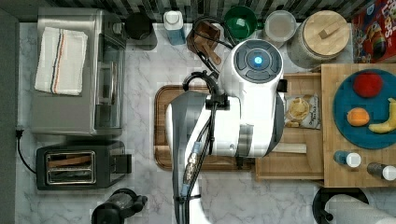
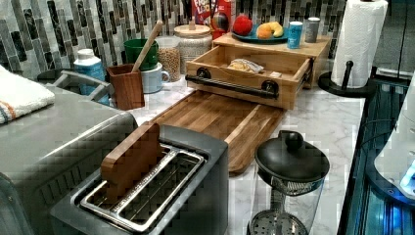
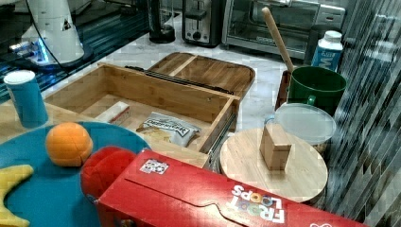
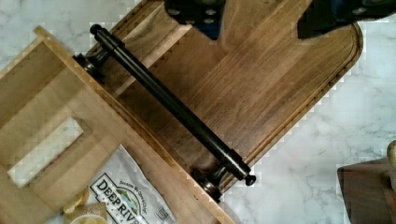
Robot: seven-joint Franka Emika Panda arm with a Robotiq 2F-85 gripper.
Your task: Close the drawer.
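The drawer (image 2: 247,73) stands pulled out over the walnut cutting board (image 4: 261,79) on the table. Rigid and light, it should slide if pushed at its black bar handle (image 4: 173,105). The claw (image 4: 261,18) hangs released above the board.

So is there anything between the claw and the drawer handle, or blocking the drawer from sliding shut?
Nothing visible. The claw hangs over the dark board, with open space to the black handle. The chip bag lies flat inside the drawer.

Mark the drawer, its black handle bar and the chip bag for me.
drawer (image 2: 274,58): left view, inner back wall.
black handle bar (image 4: 173,106): wrist view, middle of bar.
chip bag (image 3: 166,127): right view, middle of bag.
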